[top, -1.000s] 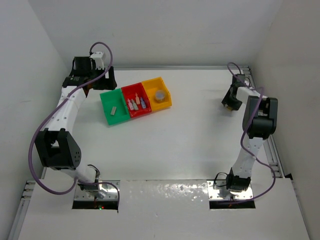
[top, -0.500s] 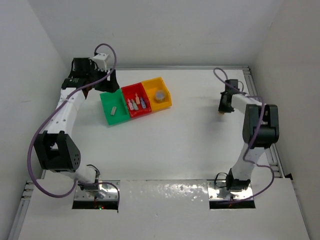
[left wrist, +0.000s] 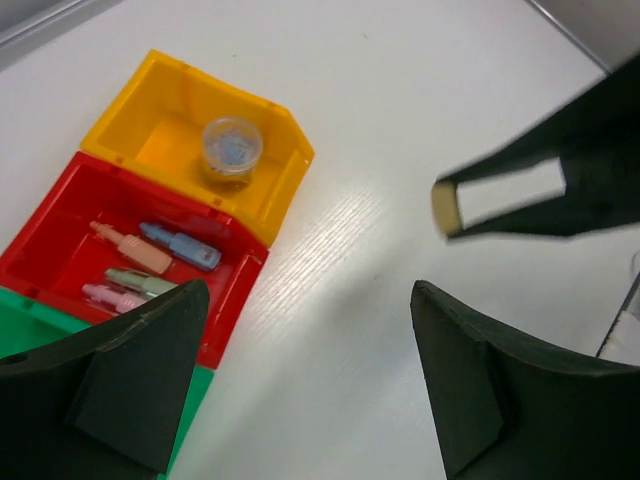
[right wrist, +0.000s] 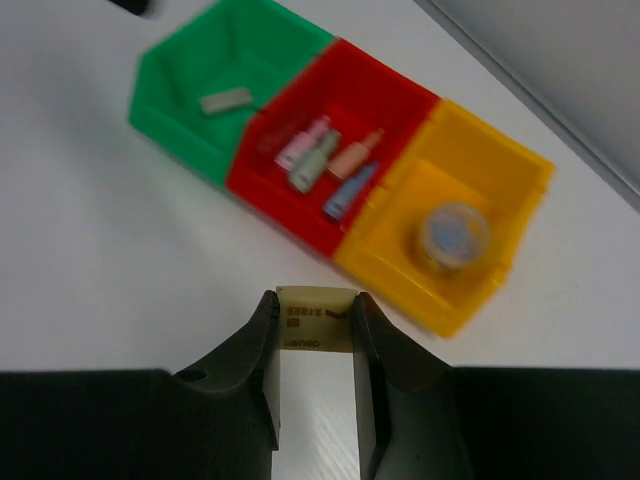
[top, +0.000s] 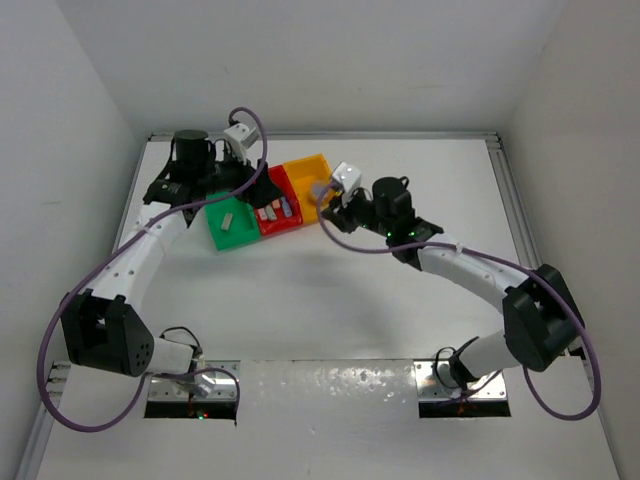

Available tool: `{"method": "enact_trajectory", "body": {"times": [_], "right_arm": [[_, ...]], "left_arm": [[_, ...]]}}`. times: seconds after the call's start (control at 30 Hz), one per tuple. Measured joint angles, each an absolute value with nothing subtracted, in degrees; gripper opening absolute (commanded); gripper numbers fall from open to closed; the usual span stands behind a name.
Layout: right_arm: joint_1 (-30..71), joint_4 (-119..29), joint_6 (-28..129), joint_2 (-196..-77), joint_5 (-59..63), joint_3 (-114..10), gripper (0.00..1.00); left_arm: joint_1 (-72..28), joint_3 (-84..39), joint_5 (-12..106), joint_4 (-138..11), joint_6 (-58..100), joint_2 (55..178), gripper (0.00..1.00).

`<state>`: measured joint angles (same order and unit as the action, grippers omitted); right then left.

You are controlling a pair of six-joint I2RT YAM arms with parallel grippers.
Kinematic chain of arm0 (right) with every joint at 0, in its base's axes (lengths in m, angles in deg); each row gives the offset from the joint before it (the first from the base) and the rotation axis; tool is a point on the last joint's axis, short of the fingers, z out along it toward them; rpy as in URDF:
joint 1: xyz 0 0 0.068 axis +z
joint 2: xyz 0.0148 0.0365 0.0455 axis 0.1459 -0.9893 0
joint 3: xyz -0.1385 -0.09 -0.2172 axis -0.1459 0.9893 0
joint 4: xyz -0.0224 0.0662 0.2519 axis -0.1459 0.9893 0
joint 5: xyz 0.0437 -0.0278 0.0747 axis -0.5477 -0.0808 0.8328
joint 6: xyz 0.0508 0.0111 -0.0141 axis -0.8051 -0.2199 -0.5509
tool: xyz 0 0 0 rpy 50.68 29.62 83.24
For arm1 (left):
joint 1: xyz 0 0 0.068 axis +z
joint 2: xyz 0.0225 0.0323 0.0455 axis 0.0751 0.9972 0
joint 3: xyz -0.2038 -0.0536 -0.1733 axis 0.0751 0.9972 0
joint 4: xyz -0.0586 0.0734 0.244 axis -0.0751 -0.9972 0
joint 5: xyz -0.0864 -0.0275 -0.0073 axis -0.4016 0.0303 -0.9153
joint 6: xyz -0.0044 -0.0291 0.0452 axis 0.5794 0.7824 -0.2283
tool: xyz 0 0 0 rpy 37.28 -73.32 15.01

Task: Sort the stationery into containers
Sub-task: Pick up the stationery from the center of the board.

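Right gripper (right wrist: pixel 316 300): my fingers are pressed onto the two sides of the tan block (right wrist: pixel 317 318), which sits between the tips with its printed face up.
Left gripper (left wrist: pixel 305 300): fingers are spread wide, with nothing between them.
Change, right arm: a second ago I was at the far right edge of the table (top: pixel 400 300). I have since swung left across it to the row of bins.
Change, left arm: it has come from the far left corner to hang above the row, its camera looking down on it.
Tan block, place: it is held above bare table just beside the yellow bin (right wrist: pixel 500 175), not yet over any bin.
Green bin (right wrist: pixel 240 50): holds one flat piece (right wrist: pixel 227 100) of similar shape.
Red bin (right wrist: pixel 370 95): holds four oblong pieces (right wrist: pixel 313 163), pink, pale green, orange and blue.
Yellow bin: holds the round roll (right wrist: pixel 453 235).
Meaning for the task: the transport leg is still under way and placement comes after it. No other loose stationery is in view.
Likely target: the green bin, judged by the matching piece there. That means passing left over two bins.
Risk: the left gripper hangs close to that path.
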<state>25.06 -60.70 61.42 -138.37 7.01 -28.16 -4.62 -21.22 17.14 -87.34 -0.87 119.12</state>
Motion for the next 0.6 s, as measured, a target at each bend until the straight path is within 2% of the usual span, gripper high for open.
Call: {"method": "enact_trajectory", "body": {"times": [0.1, 0.3, 0.6], "right_arm": [[30.2, -67.1, 62.6, -140.1, 8.5, -27.0, 0.0], [34.5, -77.3, 63.7, -143.4, 9.3, -26.9, 0.0], [37.2, -83.7, 64.4, -145.5, 6.8, -26.9, 0.0]], "left_arm": [[-6.0, -20.1, 17.4, -85.5, 2.0, 119.1, 0.82], [-6.8, -17.6, 18.9, -83.8, 5.2, 119.0, 0.79], [-10.7, -16.3, 23.2, -86.0, -1.1, 116.6, 0.73]]}}
